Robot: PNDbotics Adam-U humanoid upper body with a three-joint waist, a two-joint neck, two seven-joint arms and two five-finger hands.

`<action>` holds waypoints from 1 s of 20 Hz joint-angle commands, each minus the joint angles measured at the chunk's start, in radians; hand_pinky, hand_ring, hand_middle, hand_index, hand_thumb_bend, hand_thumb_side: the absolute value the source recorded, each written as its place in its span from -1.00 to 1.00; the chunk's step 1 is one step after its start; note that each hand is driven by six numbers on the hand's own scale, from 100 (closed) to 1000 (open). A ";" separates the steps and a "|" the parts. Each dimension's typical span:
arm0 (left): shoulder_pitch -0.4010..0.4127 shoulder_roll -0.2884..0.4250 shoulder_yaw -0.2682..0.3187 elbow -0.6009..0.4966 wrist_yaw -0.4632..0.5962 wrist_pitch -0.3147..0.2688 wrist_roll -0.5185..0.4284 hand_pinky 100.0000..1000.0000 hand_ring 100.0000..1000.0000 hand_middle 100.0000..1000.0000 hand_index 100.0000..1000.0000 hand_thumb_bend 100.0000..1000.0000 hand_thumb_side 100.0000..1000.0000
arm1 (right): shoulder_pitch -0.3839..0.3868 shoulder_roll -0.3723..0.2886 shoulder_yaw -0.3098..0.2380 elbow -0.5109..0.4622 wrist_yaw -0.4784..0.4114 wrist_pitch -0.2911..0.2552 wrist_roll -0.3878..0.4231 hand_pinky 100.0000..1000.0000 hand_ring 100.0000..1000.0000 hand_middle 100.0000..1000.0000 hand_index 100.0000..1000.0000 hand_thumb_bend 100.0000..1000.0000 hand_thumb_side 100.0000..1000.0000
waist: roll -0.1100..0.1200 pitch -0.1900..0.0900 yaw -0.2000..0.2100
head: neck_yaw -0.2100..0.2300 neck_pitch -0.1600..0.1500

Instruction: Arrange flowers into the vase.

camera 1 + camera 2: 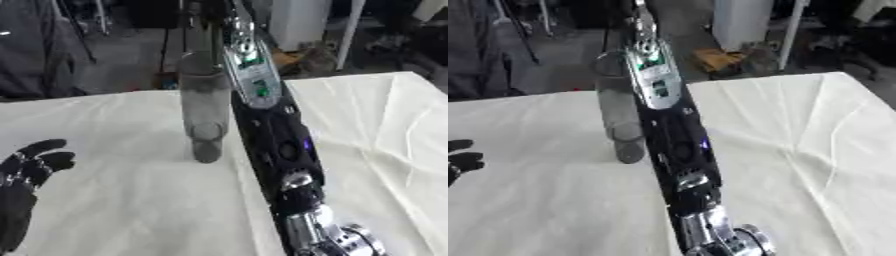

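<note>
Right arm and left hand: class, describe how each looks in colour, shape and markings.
The right arm is long and slim, black, with a silver upper section carrying green marks, a small purple light, and silver joints near the bottom. The left hand is black with segmented fingers.

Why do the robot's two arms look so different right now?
The right arm stretches far up the middle of the view, beside the tall clear glass vase; its hand is partly out of sight. The left hand rests open at the lower left, fingers up. Both are black, above the white tablecloth.
</note>
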 commanded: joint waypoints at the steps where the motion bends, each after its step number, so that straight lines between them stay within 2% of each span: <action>1: -0.009 0.006 0.010 -0.009 -0.002 -0.003 0.002 0.47 0.42 0.46 0.54 0.64 0.95 | -0.015 -0.019 -0.003 -0.007 0.005 -0.002 0.004 -1.00 -0.80 -1.00 -0.83 -1.00 0.63 | 0.006 -0.010 -0.001 | -0.003 -0.007; 3: -0.009 0.006 0.011 -0.009 -0.002 -0.003 0.003 0.47 0.42 0.46 0.54 0.64 0.95 | -0.013 -0.019 -0.004 -0.007 0.003 0.000 0.004 -1.00 -0.70 -1.00 -0.81 -1.00 0.62 | 0.006 -0.010 -0.002 | -0.003 -0.007; 7: -0.009 0.006 0.011 -0.009 -0.002 -0.003 0.003 0.47 0.42 0.46 0.54 0.64 0.95 | -0.012 -0.020 -0.004 -0.007 0.001 0.001 0.004 -1.00 -0.70 -1.00 -0.81 -1.00 0.62 | 0.007 -0.010 -0.002 | -0.003 -0.007; 8: -0.009 0.006 0.011 -0.009 -0.002 -0.003 0.003 0.47 0.42 0.46 0.54 0.65 0.95 | -0.012 -0.020 -0.003 -0.007 0.001 0.002 0.005 -0.92 -0.46 -0.98 -0.70 -1.00 0.61 | 0.007 -0.010 -0.002 | -0.002 -0.008; 20: -0.009 0.005 0.012 -0.008 -0.003 -0.003 0.004 0.47 0.41 0.46 0.54 0.65 0.95 | 0.004 -0.022 -0.003 0.002 0.003 0.000 0.026 -0.78 -0.34 -0.81 -0.58 -1.00 0.59 | 0.006 -0.009 -0.004 | 0.000 -0.012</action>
